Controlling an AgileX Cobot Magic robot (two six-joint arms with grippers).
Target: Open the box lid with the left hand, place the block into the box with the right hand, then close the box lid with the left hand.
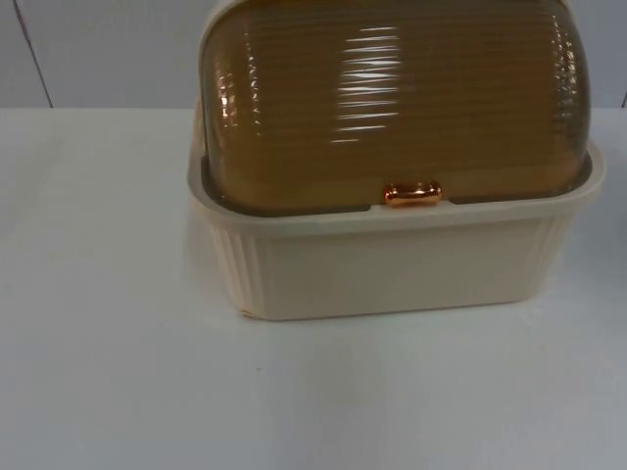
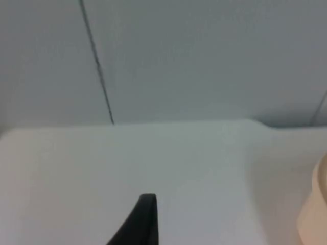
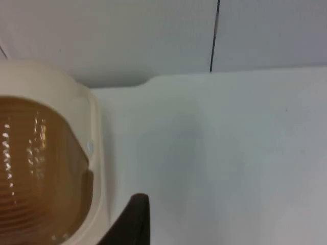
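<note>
white table top (image 1: pixel 108 372); grey partition wall (image 2: pixel 204 56) behind, dark seam.

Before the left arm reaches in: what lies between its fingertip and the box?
Just bare white table between the left gripper's fingertip and the box, in the left wrist view.

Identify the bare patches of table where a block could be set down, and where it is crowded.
Bare table runs in front of the cream box and along its left side up to the grey wall. The box, its amber lid shut, crowds the middle. Table past its right wall is also bare.
</note>
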